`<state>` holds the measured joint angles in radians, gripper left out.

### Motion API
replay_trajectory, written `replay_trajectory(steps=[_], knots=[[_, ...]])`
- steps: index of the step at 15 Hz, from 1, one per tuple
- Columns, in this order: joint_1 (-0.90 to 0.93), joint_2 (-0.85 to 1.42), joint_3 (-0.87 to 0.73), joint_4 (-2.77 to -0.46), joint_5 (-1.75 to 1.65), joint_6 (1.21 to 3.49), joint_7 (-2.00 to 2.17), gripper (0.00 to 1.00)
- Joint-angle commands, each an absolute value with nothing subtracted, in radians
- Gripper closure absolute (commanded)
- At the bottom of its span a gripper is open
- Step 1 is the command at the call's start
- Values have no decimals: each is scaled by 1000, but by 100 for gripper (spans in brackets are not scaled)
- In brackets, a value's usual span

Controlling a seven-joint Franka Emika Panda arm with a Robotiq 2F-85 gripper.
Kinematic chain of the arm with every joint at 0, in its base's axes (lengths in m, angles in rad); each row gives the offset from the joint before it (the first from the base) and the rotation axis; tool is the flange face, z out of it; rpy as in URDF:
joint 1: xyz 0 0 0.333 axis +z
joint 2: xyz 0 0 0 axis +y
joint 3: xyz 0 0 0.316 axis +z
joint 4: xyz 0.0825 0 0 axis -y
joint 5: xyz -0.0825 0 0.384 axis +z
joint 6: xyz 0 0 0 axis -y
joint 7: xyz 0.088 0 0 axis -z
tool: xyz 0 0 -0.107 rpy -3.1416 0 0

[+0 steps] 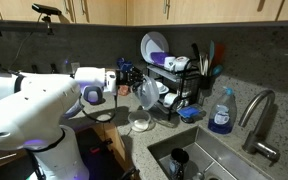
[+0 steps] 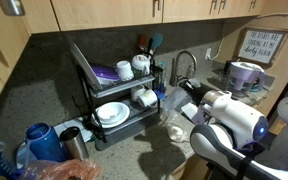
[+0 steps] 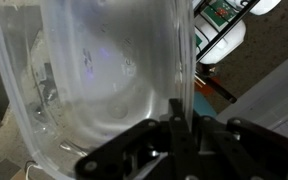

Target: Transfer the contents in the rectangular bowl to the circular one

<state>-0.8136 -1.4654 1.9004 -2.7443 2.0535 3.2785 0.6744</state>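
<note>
Above the kitchen counter [image 1: 156, 135], the gripper's [image 3: 182, 122] fingers [image 3: 173, 130] pinch the rim of the tilted plastic container [image 3: 104, 80], probably light, bendy and slippery, over the glass bowl [image 1: 140, 123].

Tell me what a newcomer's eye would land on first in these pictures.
The translucent rectangular bowl fills the wrist view, with the gripper shut on its rim. In an exterior view the white robot arm holds it tipped on edge over the small circular bowl. The loaded dish rack stands just behind, and the sink lies to one side.
</note>
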Motion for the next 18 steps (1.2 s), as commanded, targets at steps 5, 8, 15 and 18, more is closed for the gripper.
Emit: replay_trajectory(steps=[5, 8, 15, 18], knots=[[-793, -1465, 1938, -2756, 2123, 3355, 701, 99], [-791, -1465, 1964, -2754, 2159, 3379, 699, 99], [-797, -1465, 1997, -2746, 2217, 3434, 696, 99], [-794, -1463, 2002, -2744, 2235, 3455, 695, 99]])
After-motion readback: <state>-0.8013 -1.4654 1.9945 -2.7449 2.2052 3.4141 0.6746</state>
